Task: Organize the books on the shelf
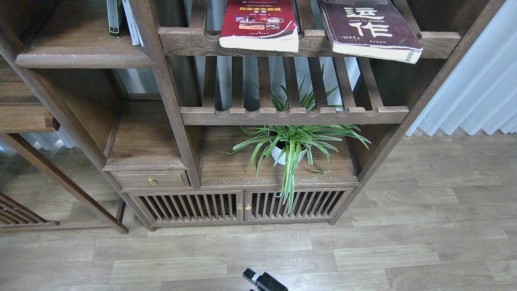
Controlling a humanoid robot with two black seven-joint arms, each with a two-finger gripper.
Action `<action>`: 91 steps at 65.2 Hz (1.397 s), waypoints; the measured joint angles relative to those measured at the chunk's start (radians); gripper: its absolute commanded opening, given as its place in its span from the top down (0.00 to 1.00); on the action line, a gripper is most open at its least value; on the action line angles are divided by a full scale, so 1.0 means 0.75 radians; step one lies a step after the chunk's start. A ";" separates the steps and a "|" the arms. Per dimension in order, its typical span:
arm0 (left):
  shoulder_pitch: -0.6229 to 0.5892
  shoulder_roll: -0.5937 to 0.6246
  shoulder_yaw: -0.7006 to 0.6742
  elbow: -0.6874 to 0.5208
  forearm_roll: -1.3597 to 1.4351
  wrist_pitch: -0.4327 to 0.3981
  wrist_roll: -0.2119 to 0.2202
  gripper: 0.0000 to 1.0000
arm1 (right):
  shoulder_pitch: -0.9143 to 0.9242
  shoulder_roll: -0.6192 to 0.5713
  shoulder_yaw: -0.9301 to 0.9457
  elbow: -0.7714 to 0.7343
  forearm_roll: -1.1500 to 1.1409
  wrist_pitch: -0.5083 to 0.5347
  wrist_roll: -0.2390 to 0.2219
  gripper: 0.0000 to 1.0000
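Up top, the red book (259,21) and maroon book (369,28) lie flat on the slatted rack (190,40), overhanging its front rail. Two thin books (123,18) stand on the solid shelf (80,56) at left. Whether the jaws of the gripper (264,281) at bottom edge are open or closed, I cannot tell.

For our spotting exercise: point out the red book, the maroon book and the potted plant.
red book (258,18), head view, on its front cover below the photos.
maroon book (365,26), head view, on its cover at the white characters.
potted plant (282,155), head view, on its white pot.
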 measured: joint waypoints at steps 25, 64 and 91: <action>0.002 -0.113 -0.009 0.129 -0.003 0.000 -0.175 0.96 | 0.014 0.000 0.005 0.000 0.007 0.000 0.099 0.02; 0.051 -0.279 -0.030 0.302 -0.145 0.030 -0.271 0.96 | 0.013 0.000 0.006 0.004 0.016 0.000 0.114 0.02; 0.059 -0.295 -0.009 0.302 -0.158 0.042 -0.271 0.01 | 0.001 0.000 0.005 0.003 0.020 0.000 0.115 0.02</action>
